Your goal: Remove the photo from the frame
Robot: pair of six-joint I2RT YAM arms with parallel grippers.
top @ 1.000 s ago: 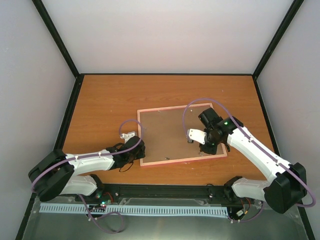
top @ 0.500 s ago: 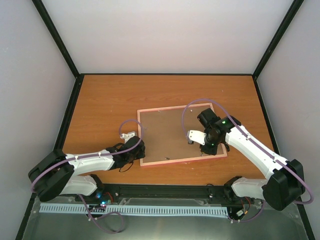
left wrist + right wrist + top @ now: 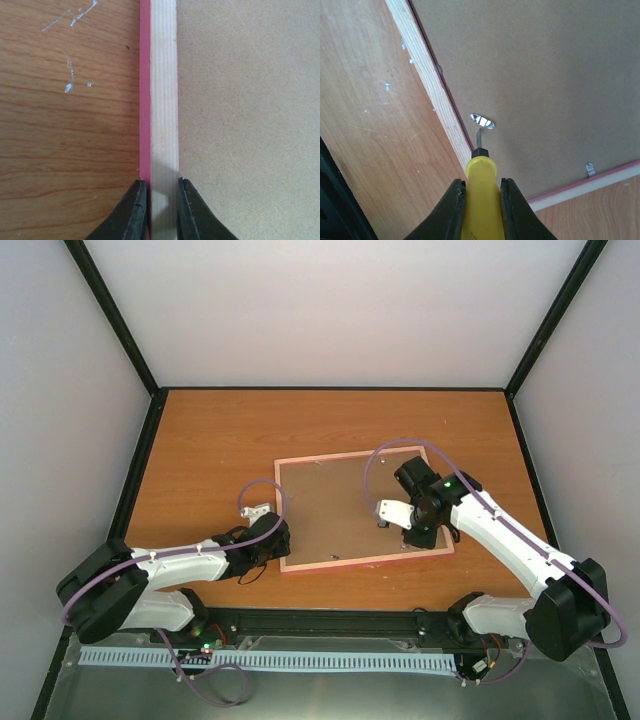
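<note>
Little has changed over the last second. On the table (image 3: pixel 200 440) the frame (image 3: pixel 345 455) lies face down between the two claws, and it sits where it did, save perhaps a slight nudge at the corner nearest the right claw. The backing panel (image 3: pixel 330 510) still fills the frame, so the photo must be underneath it and cannot be seen in any view.

The left claw (image 3: pixel 161 187) has not moved. It is clamped across the frame's pale wooden rail (image 3: pixel 164 100), with one finger outside against the pink edge and the other inside on the panel (image 3: pixel 250 100). It looks to be steadying the frame.

The right claw (image 3: pixel 482 187) has shifted a touch at the wrist and is closed tightly on the yellow handle of the screwdriver (image 3: pixel 481 180). Just ahead of this claw, the blade tip meets a small shiny metal tab (image 3: pixel 483 120) at the panel's edge, right beside the rail (image 3: pixel 427 95). A second tab (image 3: pixel 590 169) lies off to its right, near the adjoining rail.

That small shift reads as levering at the tab. Only that tab looks clear of the rail so far, so the backing is probably still locked in and the photo remains well short of coming out.
</note>
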